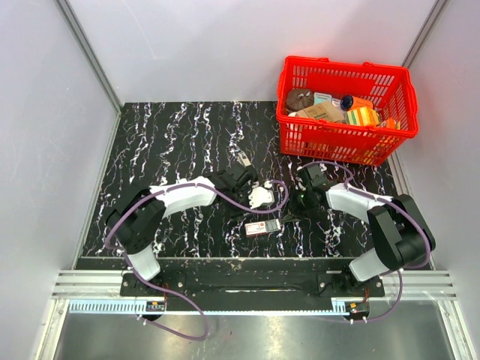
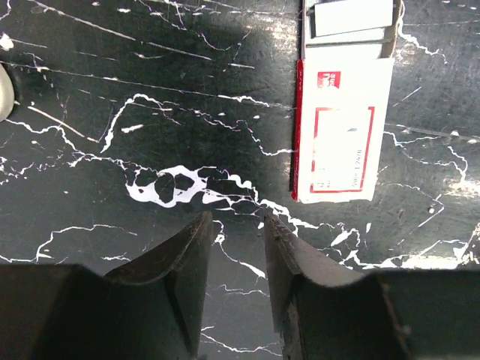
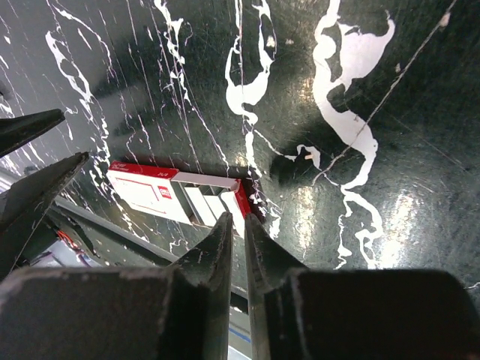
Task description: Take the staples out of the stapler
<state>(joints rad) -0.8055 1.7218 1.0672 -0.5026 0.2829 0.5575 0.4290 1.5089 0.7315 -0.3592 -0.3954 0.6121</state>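
A small silvery-grey stapler [image 1: 244, 160] lies on the black marble table just behind my left wrist; neither wrist view shows it. A red-and-white staple box [image 1: 262, 227] lies near the front edge. Its drawer is pulled out, with staple strips [image 2: 352, 19] showing in it. My left gripper [image 2: 236, 217] hovers over bare table short of the box [image 2: 341, 127], with its jaws a little apart and nothing between them. My right gripper [image 3: 238, 217] has its tips right over the open drawer end of the box [image 3: 214, 201]. Its fingers are pressed almost together and I see nothing in them.
A red basket [image 1: 346, 111] with assorted items stands at the back right. A white piece [image 1: 261, 196] sits by my left gripper [image 1: 253, 187], close to my right gripper [image 1: 286, 218]. Two dark pointed fingers [image 3: 34, 176] show at the left of the right wrist view. Grey walls enclose the table.
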